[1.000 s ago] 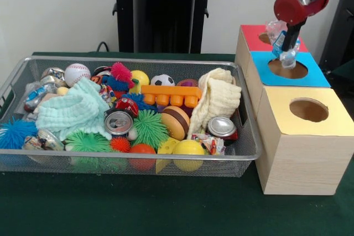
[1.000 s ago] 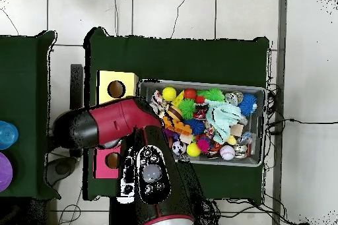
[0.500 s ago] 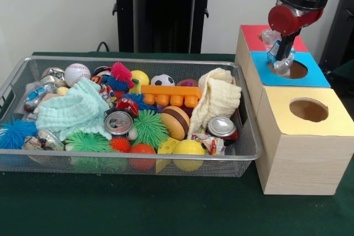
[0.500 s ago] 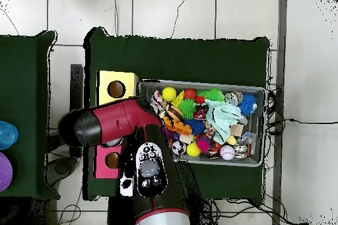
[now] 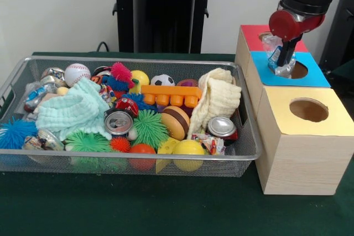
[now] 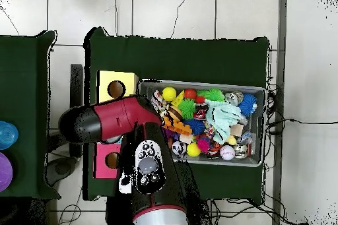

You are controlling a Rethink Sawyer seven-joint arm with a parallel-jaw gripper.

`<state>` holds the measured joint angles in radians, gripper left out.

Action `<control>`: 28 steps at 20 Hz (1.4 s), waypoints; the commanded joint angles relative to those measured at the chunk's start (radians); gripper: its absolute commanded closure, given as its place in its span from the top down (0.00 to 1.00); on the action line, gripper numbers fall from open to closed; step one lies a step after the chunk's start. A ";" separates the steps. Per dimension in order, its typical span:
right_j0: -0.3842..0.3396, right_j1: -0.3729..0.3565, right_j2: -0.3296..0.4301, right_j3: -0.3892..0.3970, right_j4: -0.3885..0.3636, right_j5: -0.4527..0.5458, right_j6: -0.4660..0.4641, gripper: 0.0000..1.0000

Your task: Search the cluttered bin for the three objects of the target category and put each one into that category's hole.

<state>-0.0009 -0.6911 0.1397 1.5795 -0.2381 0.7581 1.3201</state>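
My gripper (image 5: 282,62) hangs over the blue-topped box (image 5: 264,75), at the left rim of its round hole (image 5: 299,71). It is shut on a crushed clear plastic bottle (image 5: 278,53) with a blue label, which dangles just above the box top. A similar bottle lies in the wire bin (image 5: 127,160) at the left end (image 5: 34,96), and crinkled wrappers lie at the front left (image 5: 46,140) and front right (image 5: 209,143). In the overhead view the red arm (image 6: 109,122) covers the gripper and the blue box.
A red-topped box (image 5: 251,35) stands behind the blue one and a yellow-topped box (image 5: 332,125) in front. The bin also holds cans (image 5: 118,121), balls, spiky toys, a mint cloth (image 5: 72,111) and a cream cloth (image 5: 220,98). A black stand (image 5: 160,9) rises behind.
The gripper with the bottle shifted left over the blue box and came a little lower. The bin's contents have not moved.
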 commanded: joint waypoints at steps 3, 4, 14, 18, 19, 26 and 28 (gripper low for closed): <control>0.028 0.039 -0.031 -0.028 0.074 -0.037 0.302 0.00; 0.030 0.037 -0.032 -0.026 0.080 -0.036 0.297 0.00; 0.040 0.021 -0.055 -0.031 0.189 0.084 0.297 1.00; 0.036 -0.002 -0.065 -0.016 0.186 0.081 0.269 1.00; 0.028 -0.012 -0.066 -0.008 0.184 0.082 0.253 1.00; -0.105 -0.058 -0.042 0.072 0.092 0.065 0.004 1.00; -0.160 -0.070 -0.018 0.096 0.073 0.059 -0.073 1.00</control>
<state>-0.0418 -0.7397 0.1024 1.5874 -0.0899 0.7584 1.3618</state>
